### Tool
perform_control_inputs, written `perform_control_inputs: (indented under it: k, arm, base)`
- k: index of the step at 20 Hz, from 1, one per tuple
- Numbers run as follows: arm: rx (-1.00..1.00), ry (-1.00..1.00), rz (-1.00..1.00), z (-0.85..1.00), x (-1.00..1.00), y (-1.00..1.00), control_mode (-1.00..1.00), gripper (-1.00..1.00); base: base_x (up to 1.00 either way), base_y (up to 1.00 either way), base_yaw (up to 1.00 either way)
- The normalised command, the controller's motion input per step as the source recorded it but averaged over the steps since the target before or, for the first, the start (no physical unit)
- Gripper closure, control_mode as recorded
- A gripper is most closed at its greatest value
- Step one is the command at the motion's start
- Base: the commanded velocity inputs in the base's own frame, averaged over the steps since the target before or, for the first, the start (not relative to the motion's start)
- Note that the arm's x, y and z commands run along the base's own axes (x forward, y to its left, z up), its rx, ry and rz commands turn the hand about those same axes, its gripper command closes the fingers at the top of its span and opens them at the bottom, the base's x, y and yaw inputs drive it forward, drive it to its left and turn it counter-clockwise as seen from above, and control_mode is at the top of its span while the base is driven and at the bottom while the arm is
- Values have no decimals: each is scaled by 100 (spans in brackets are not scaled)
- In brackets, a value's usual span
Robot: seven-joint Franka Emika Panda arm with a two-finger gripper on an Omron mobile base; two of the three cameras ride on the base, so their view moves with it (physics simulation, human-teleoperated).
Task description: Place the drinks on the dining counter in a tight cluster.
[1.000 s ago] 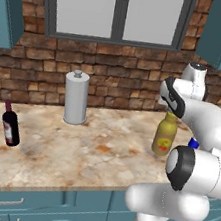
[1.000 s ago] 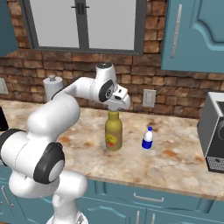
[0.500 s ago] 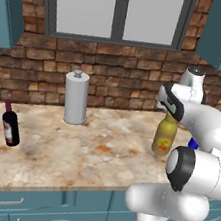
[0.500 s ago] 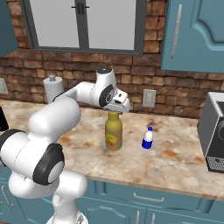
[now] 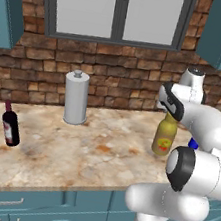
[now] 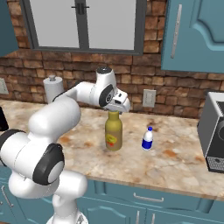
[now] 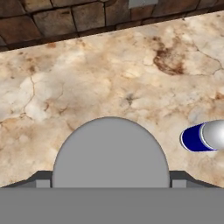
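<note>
Gripper (image 6: 115,110) straddles the olive bottle's (image 6: 113,134) cap, jaws parted, no grip yet. Bottle stands on the wall counter (image 6: 175,157), small bottle (image 6: 148,138) at three o'clock. We advise squeezing squarely, lifting vertically.

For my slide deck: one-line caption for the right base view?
Gripper poised over the olive-yellow bottle's cap, small white bottle standing beside it.

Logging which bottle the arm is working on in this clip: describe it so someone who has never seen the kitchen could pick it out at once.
Start at the marbled counter under the window on the brick wall. Toward its right end, directly under the gripper, stands the olive-yellow bottle. It is fat, grey-capped, with a yellow-red label, much bigger than the small white bottle beside it and far from the dark wine bottle at the left.
</note>
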Motion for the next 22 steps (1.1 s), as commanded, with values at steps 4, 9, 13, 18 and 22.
perform_control_inputs:
  k: [4, 9, 13, 18, 22]
  arm:
    - [0, 0, 0, 0, 0, 0, -100, 100]
    - [0, 0, 0, 9, -13, 2, -100, 100]
    - [0, -1, 4, 56, -75, 11, -100, 100]
    - [0, -2, 5, 68, -78, 20, -100, 100]
    - [0, -11, 3, 47, -66, 46, -100, 100]
  base:
    - [0, 0, 0]
    - [0, 0, 0]
    - [0, 0, 0]
    - [0, 0, 0]
    - [0, 0, 0]
